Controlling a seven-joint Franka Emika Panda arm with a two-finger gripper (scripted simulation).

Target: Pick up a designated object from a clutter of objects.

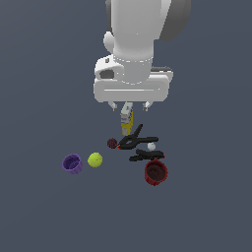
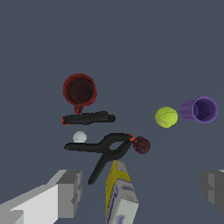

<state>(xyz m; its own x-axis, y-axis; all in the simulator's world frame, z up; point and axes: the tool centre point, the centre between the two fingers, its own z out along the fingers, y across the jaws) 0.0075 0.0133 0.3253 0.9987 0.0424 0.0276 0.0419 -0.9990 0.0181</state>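
Observation:
A small dark maroon ball [image 1: 112, 143] [image 2: 141, 145] lies on the floor touching the red tip of a large black clamp [image 1: 137, 139] [image 2: 105, 151]. My gripper [image 1: 130, 106] [image 2: 142, 192] hangs open above the clutter, over the designated object, the yellow and white bottle [image 1: 127, 122] [image 2: 119, 193], with the bottle's top between its fingers [image 2: 65, 192]. The maroon ball sits lower in the exterior view and to its left of the gripper.
A yellow-green ball [image 1: 95, 159] [image 2: 166, 117] and a purple cup [image 1: 72, 163] [image 2: 199, 109] lie at the exterior view's left. A dark red cup [image 1: 156, 172] [image 2: 79, 90], a smaller black clamp [image 1: 146, 156] [image 2: 87, 118] and a tiny white ball [image 1: 151, 146] [image 2: 79, 137] lie at its right.

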